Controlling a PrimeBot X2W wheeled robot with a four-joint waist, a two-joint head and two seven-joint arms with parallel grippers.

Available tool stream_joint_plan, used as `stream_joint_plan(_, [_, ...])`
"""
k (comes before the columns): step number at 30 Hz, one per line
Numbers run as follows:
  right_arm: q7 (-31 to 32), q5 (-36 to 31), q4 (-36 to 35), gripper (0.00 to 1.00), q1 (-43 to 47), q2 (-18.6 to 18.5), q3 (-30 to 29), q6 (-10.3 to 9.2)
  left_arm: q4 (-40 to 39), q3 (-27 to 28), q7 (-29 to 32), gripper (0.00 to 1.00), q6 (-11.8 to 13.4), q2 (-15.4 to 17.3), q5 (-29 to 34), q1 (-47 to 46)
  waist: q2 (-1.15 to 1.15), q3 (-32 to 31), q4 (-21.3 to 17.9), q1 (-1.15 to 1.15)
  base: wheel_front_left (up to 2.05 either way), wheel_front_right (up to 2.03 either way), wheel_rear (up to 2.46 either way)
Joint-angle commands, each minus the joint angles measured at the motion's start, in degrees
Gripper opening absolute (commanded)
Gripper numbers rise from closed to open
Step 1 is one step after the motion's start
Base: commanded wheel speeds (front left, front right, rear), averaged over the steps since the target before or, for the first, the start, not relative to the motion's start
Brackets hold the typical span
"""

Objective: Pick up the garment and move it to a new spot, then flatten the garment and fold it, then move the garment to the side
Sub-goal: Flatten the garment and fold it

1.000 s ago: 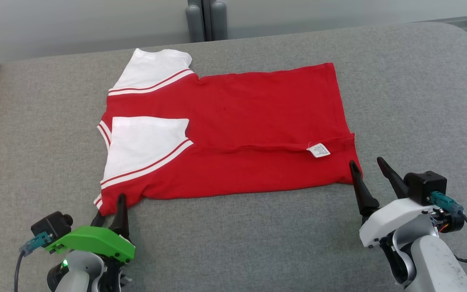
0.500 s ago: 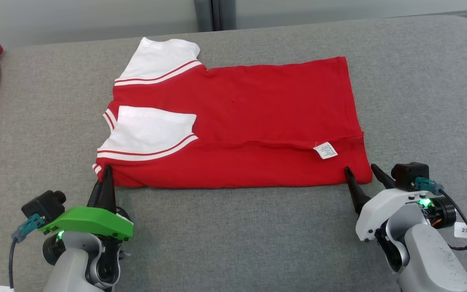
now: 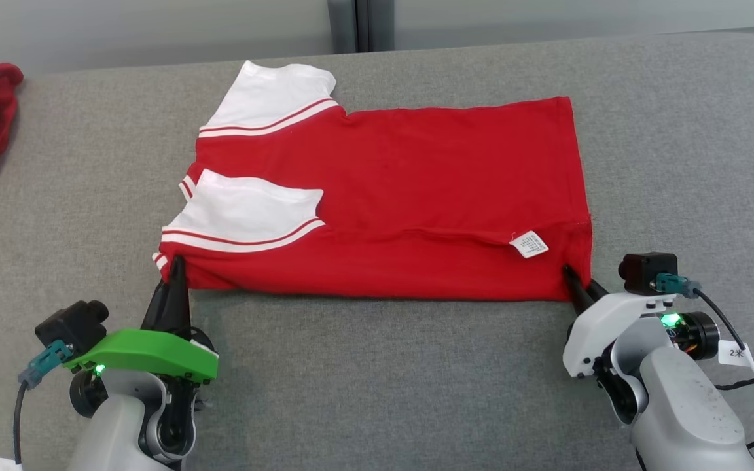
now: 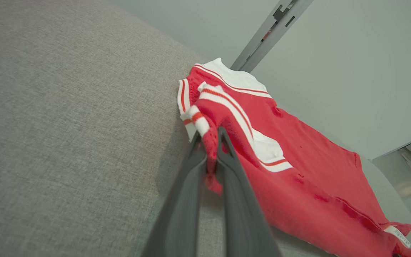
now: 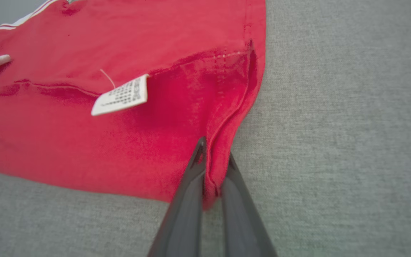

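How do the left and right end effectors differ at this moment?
The left end effector has a green housing; the right end effector has a white one. The left pinches the red T-shirt at its striped sleeve-side corner; the right pinches the hem corner near the white label. Both are shut on the shirt's near edge.

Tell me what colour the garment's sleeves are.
The sleeves are white, each with a thin red stripe near the edge; the head view shows them best.

grey woven fabric surface [image 3: 377, 392], rounded at far-right corner. plain pale wall [image 3: 154, 29] behind it, grey vertical post [image 3: 357, 25] against the wall at centre. even, soft light.
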Motion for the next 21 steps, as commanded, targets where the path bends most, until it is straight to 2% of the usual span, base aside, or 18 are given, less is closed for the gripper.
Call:
stream_joint_plan(1, [-0.56, -0.52, -0.15, 0.0, -0.74, -0.29, -0.34, -0.03, -0.82, -0.06, -0.38, 0.0, -0.23, 0.73, 0.07, 0.35, 0.0, -1.22, -0.38, 0.0, 0.0, 0.0, 0.0])
stream_joint_plan(5, [-0.08, -1.49, -2.31, 0.0, -0.76, -0.27, -1.44, -0.04, -3.37, -0.45, 0.0, 0.0, -0.12, 1.78, 0.65, 1.46, 0.0, -3.47, -0.64, 0.0, 0.0, 0.0, 0.0])
stream_joint_plan(10, [3.55, -1.67, -7.66, 0.0, 3.18, -0.29, -2.97, -0.04, -9.09, -0.7, 1.8, 0.0, 1.66, 3.38, 0.92, 5.45, 0.0, -6.27, -0.84, 0.0, 0.0, 0.0, 0.0])
stream_joint_plan(16, [10.15, -0.36, -17.92, 0.0, 12.87, -0.31, -5.3, -0.05, -18.05, -0.99, 5.91, 0.0, 5.46, 5.62, 0.52, 15.28, 0.0, -8.03, -0.73, 0.0, 0.0, 0.0, 0.0])
stream_joint_plan(21, [14.13, 1.16, -26.25, 0.0, 21.96, -0.33, -6.92, -0.06, -23.7, -1.27, 9.5, 0.0, 8.4, 5.8, -1.71, 23.93, 0.0, -8.13, -0.79, 0.0, 0.0, 0.0, 0.0])
